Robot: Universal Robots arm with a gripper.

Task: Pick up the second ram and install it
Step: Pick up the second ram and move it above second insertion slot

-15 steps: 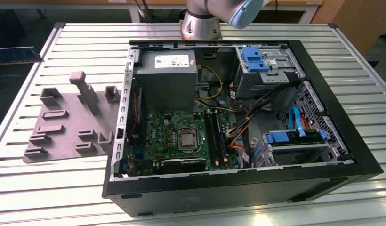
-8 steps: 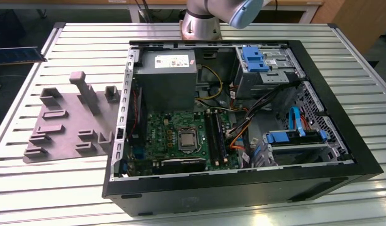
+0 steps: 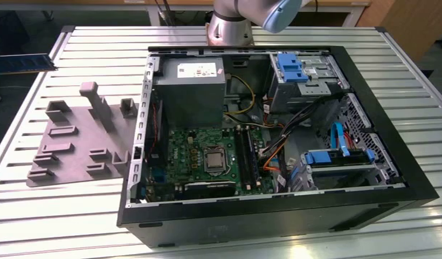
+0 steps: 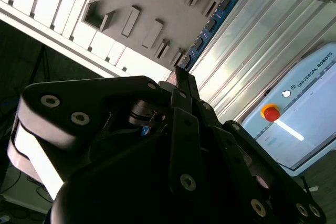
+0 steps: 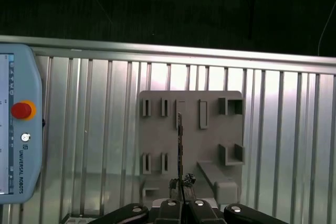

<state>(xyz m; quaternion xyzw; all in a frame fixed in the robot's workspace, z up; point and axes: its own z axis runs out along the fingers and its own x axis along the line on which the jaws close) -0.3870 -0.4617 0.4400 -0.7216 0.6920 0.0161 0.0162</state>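
My gripper [image 5: 181, 184] is shut on the second ram [image 5: 179, 140], a thin board seen edge-on in the first wrist view and sticking out from the fingertips. It hangs high over the grey fixture plate [image 5: 191, 145]. In the second wrist view the ram [image 4: 212, 24] shows its blue face with dark chips beyond the black gripper [image 4: 179, 77]. At the exterior view's left edge the same ram [image 3: 21, 62] floats off the table's side. The open computer case [image 3: 278, 216] holds the green motherboard [image 3: 199, 156] with long black slots [image 3: 246, 156], far from the ram.
The grey fixture plate [image 3: 81, 140] with raised blocks lies on the slatted metal table [image 3: 55, 216], at the exterior view's left of the case. A teach pendant [image 5: 18, 129] with a red button lies on the table beside the fixture. Cables and blue drive bays [image 3: 336, 156] fill the case.
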